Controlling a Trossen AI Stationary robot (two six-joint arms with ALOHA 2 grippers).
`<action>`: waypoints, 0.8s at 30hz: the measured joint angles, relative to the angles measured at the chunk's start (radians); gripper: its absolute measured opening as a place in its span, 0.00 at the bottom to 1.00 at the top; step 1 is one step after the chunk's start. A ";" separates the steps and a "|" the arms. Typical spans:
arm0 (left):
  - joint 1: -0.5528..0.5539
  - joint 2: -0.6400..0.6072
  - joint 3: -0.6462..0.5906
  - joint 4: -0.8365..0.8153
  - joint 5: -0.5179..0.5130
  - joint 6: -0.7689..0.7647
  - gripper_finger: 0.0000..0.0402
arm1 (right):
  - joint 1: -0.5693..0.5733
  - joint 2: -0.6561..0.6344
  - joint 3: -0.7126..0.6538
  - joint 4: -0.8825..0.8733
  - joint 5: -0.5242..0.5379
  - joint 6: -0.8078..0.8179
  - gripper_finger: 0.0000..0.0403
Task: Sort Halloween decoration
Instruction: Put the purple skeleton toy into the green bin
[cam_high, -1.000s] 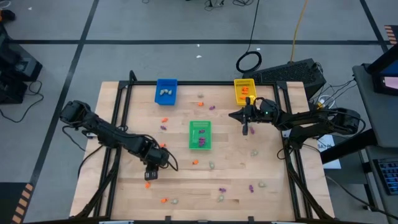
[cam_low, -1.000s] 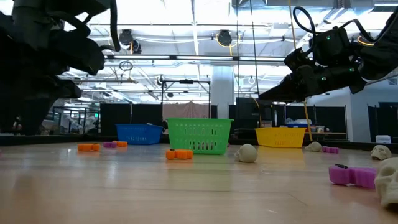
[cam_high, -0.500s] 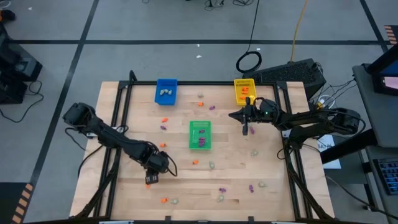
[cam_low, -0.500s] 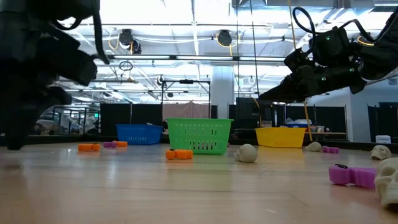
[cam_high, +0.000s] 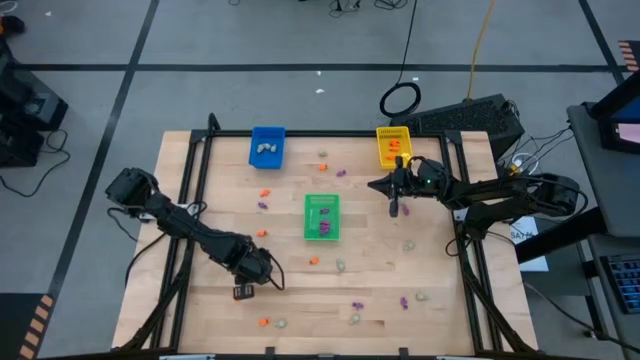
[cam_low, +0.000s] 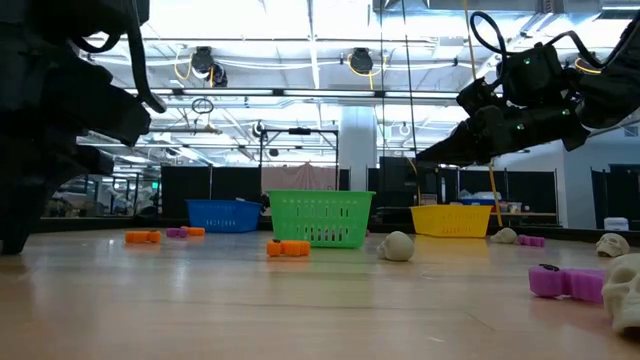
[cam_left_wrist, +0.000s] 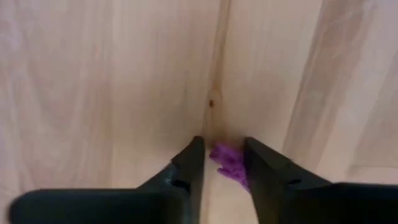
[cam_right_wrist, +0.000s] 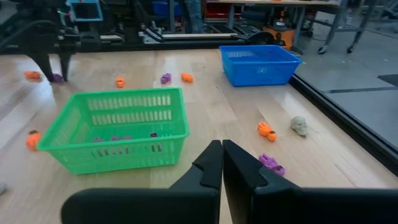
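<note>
Down at the table's near-left, my left gripper stands on the wood, fingers spread a little with a purple trinket between them; both tips look just beside it, though I cannot tell if they press it. Next rightward, the blue tray at the far edge holds pale pieces. The green tray sits mid-table with purple trinkets inside. Loose orange, purple and pale trinkets lie scattered around it on the table, including an orange one and a pale one near the green tray. The yellow tray holds orange pieces. My right gripper hangs above the table between the green and yellow trays, fingers pressed together, empty.
</note>
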 joint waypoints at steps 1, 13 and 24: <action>0.001 -0.003 0.000 -0.001 -0.003 0.012 0.20 | 0.000 0.000 0.000 -0.001 0.006 0.000 0.00; 0.080 -0.032 0.025 0.003 -0.087 0.090 0.02 | 0.000 0.000 0.000 -0.004 0.007 0.000 0.00; 0.229 -0.033 0.142 0.047 -0.214 0.278 0.02 | 0.000 0.000 0.000 -0.005 0.007 0.001 0.00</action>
